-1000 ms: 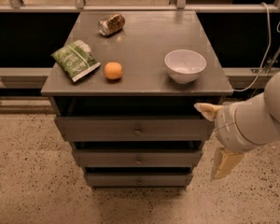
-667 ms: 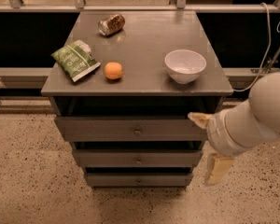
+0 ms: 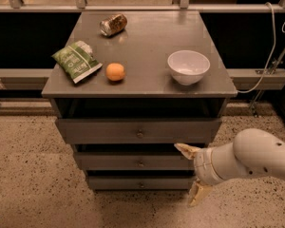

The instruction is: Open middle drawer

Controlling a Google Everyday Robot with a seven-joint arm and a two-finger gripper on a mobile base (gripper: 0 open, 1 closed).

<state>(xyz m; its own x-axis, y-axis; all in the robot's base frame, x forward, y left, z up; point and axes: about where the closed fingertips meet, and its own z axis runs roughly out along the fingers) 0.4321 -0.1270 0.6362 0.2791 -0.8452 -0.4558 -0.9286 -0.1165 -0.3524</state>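
The middle drawer (image 3: 114, 161) is a grey flat front with a small round knob (image 3: 140, 164), between the taller top drawer (image 3: 104, 130) and the smaller bottom drawer (image 3: 118, 182). All three fronts look shut. My gripper (image 3: 191, 172) is open and empty, on the end of the white arm (image 3: 256, 159) coming in from the right. One beige fingertip (image 3: 185, 149) is in front of the upper right of the middle drawer, the other is down beside the bottom drawer. The gripper is to the right of the knob.
On the cabinet top (image 3: 147, 37) lie a green snack bag (image 3: 77, 60), an orange (image 3: 115, 71), a white bowl (image 3: 188, 66) and a can on its side (image 3: 113, 24). A speckled floor (image 3: 28, 175) surrounds the cabinet. A white cable (image 3: 270, 46) hangs at the right.
My arm and gripper have moved left and down, from beside the cabinet's right edge to in front of the right part of the middle drawer. The drawers have not moved.
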